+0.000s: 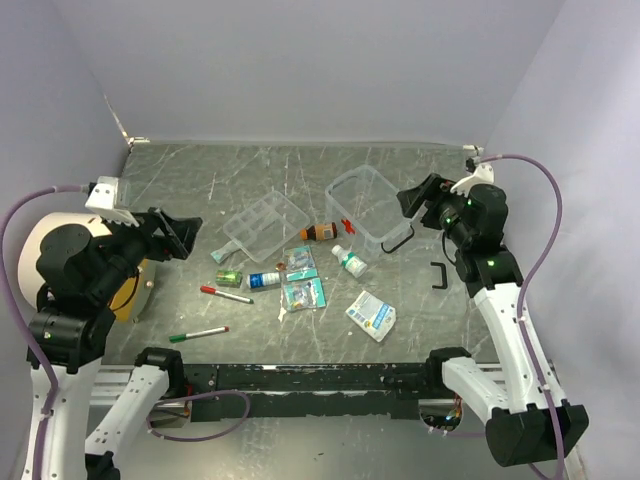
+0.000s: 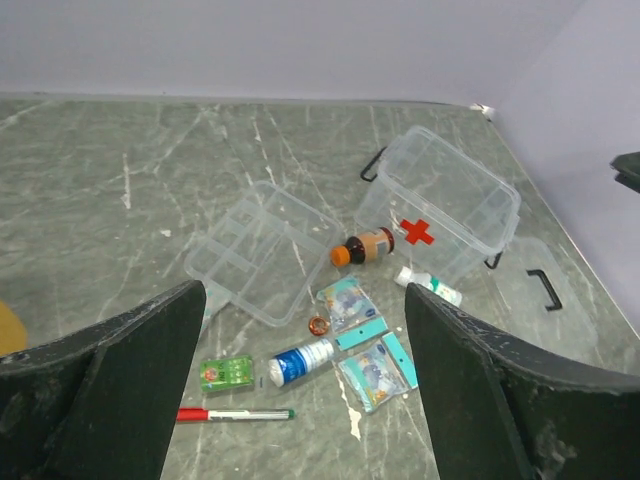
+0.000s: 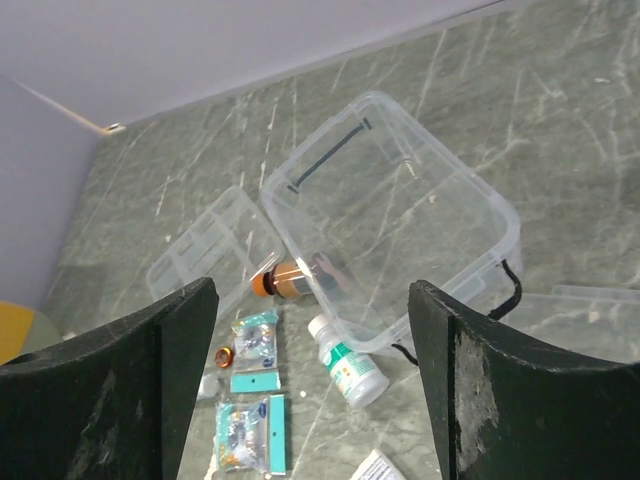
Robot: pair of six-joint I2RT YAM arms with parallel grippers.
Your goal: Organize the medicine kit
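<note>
The clear medicine box with a red cross stands open and empty at the back right; it also shows in the right wrist view. A clear divider tray lies left of it. Between them lies a brown bottle. In front lie a white bottle, a blue-white tube, two teal packets, a green box, a red-capped pen, a green-capped pen and a blue-white sachet. My left gripper and right gripper hang open and empty above the table.
A clear lid with a black handle lies right of the box, under my right arm. A yellow object sits at the table's left edge. Walls close in the back and both sides.
</note>
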